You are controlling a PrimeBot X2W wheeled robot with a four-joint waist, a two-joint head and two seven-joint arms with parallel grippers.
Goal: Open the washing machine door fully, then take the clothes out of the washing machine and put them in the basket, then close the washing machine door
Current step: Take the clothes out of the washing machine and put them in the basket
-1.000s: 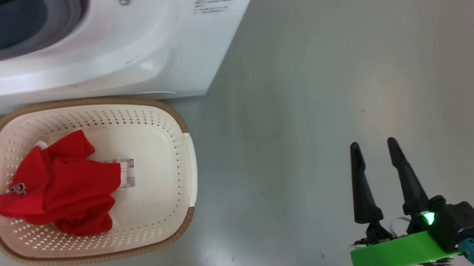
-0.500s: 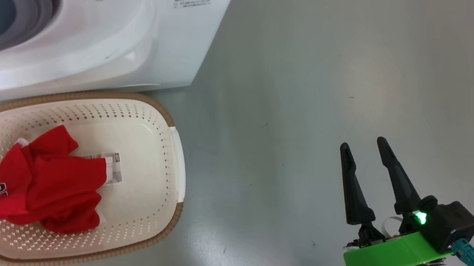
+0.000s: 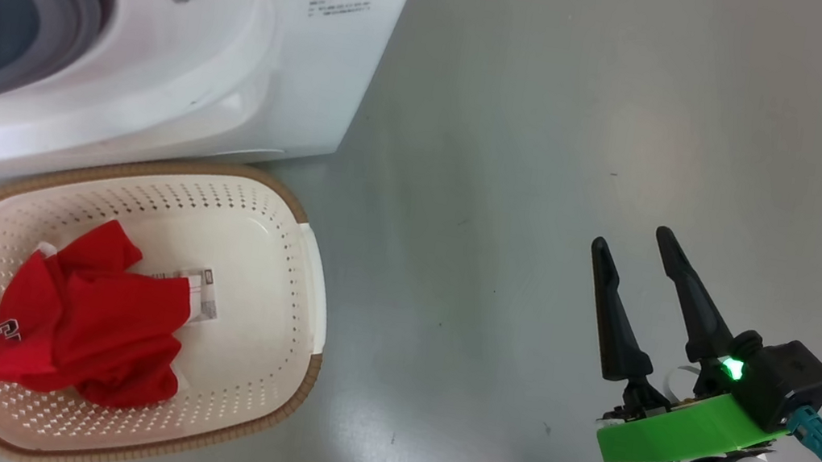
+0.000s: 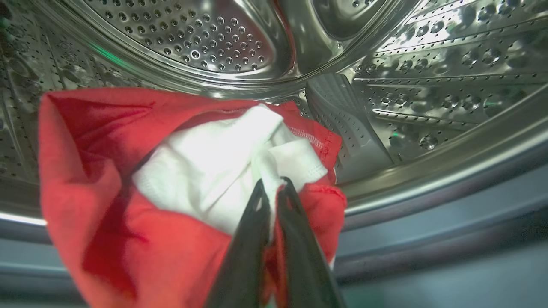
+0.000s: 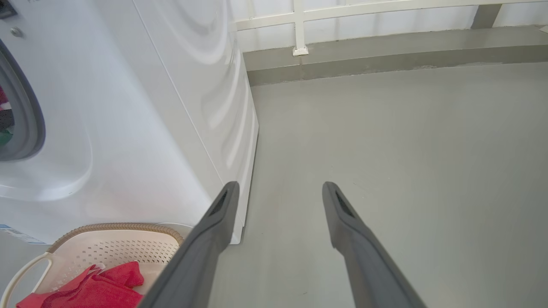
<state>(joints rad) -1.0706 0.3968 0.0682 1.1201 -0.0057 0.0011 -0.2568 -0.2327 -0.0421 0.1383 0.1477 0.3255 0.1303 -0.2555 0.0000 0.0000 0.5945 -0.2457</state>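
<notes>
- Red-and-white garment: inside the washing machine, low in the drum, pinched at its white patch by the closed left hand. Not yet out.
- Second red garment: lying in the basket, just in front of the machine.
- Right hand: spread open and empty, over the floor well off the machine's side.
- Left to do, as I judge it: lift out, drop in basket, shut door.
</notes>
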